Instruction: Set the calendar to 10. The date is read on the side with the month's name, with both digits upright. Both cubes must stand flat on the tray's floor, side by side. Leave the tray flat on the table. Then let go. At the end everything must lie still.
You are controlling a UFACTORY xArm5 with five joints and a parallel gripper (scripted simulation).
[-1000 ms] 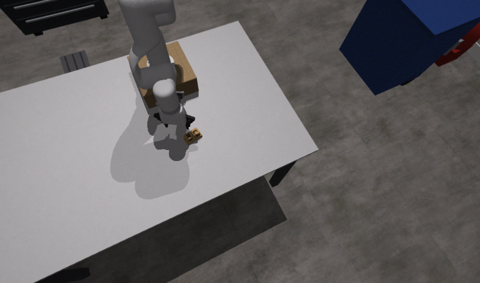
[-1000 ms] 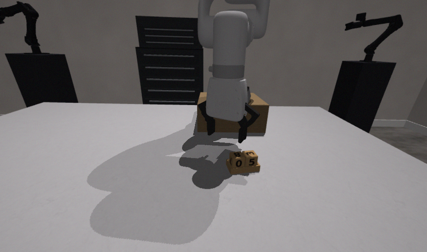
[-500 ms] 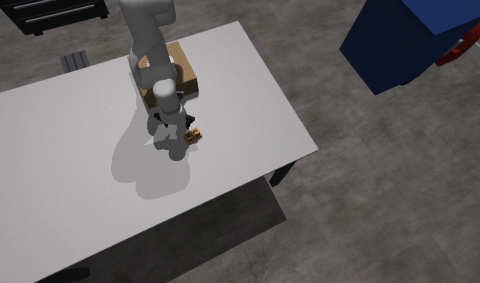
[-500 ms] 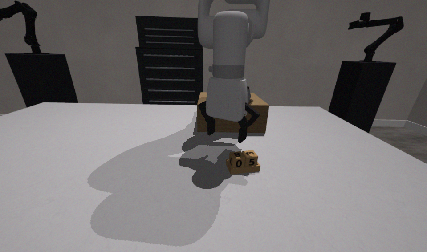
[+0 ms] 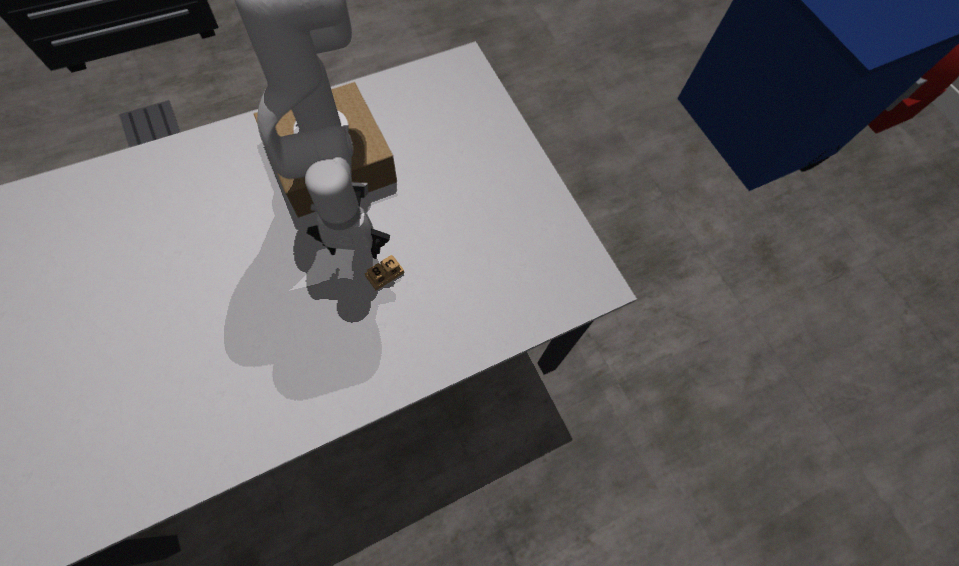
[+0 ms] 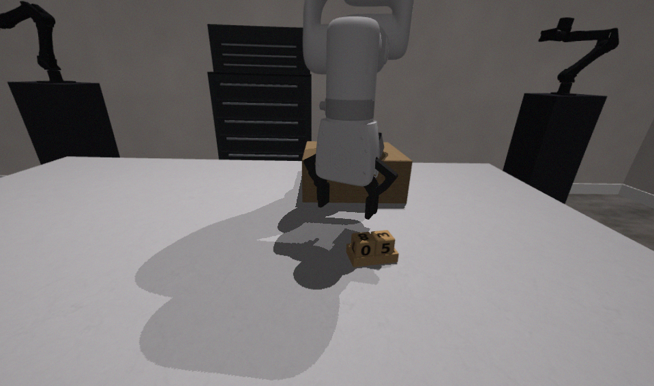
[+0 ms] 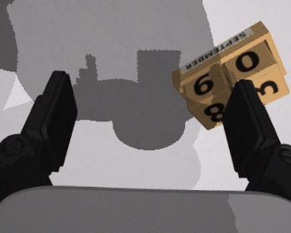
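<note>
The wooden tray (image 5: 386, 283) (image 6: 374, 260) stands flat on the table, its SEPTEMBER side facing the robot's base. Two cubes sit in it side by side. One cube (image 5: 376, 272) (image 6: 365, 247) (image 7: 202, 84) has 8 on top and 0 on its back. The other cube (image 5: 391, 264) (image 6: 385, 246) (image 7: 247, 61) has 3 on top and 5 on its back. In the wrist view the month is upside down; the month-side digits look like 9 and 0, so that side seems to read 06. My gripper (image 5: 354, 252) (image 6: 346, 211) (image 7: 151, 94) is open and empty, above the table beside the tray; one finger partly hides the cubes.
The robot's wooden base block (image 5: 374, 130) (image 6: 357, 187) stands behind the gripper on the white table (image 5: 510, 232) (image 6: 463, 297). The arm's shadow falls across the table and partly over the tray. The table's near edge lies beyond the tray from the base.
</note>
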